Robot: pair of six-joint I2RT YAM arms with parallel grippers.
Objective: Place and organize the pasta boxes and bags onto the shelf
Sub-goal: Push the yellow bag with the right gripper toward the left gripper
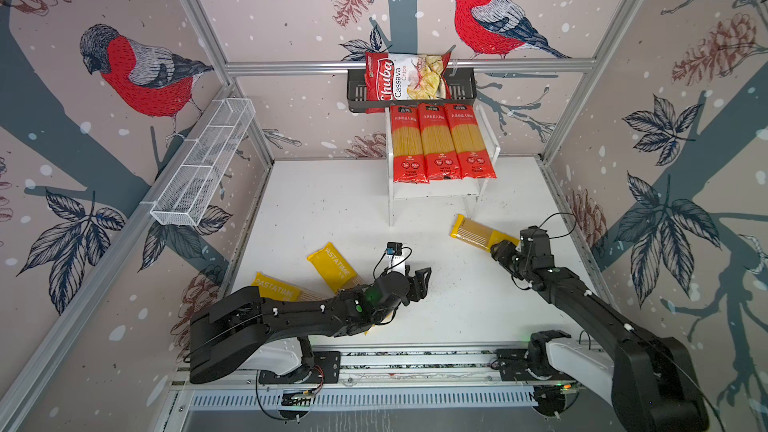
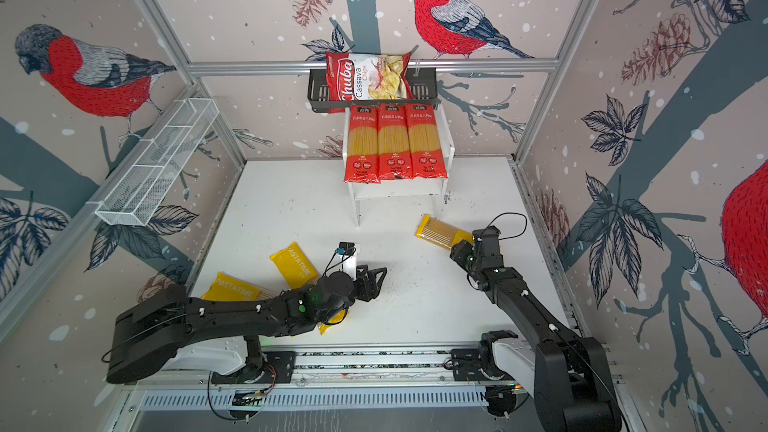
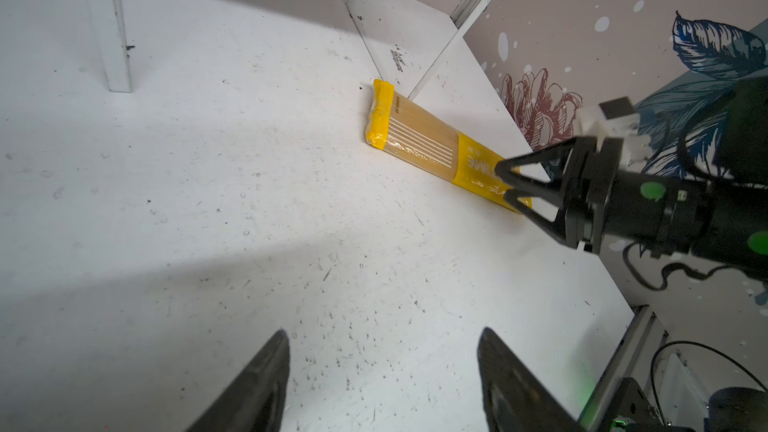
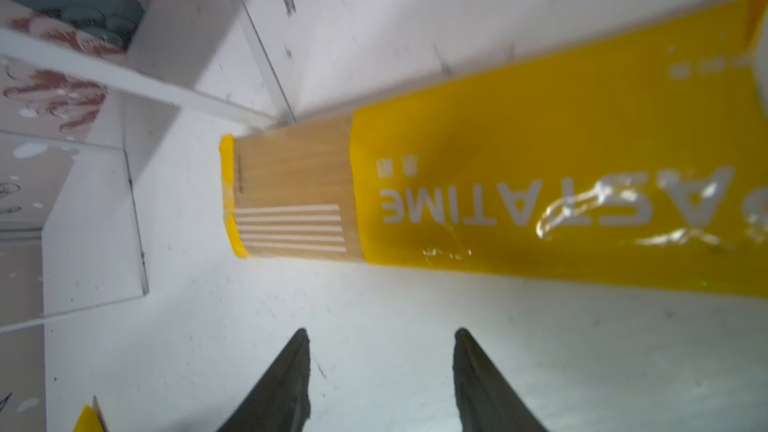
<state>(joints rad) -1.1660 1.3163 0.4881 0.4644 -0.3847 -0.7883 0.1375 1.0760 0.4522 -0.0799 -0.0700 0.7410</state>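
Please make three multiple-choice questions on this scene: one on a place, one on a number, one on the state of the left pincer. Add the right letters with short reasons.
1. Where do the three red-ended, clear-middle spaghetti packs lie? A) on the top board of the small white two-tier shelf B) in the white wire basket C) on the white table
2. How many yellow PASTATIME spaghetti packs lie on the table? A) one B) two C) three
3. How is the left pincer? A) shut on a yellow pack B) open, holding nothing C) shut, holding nothing
1 A: side by side on its top board. 2 C: two by the left arm, one by the right pincer. 3 B: bare table shows between its spread fingers.
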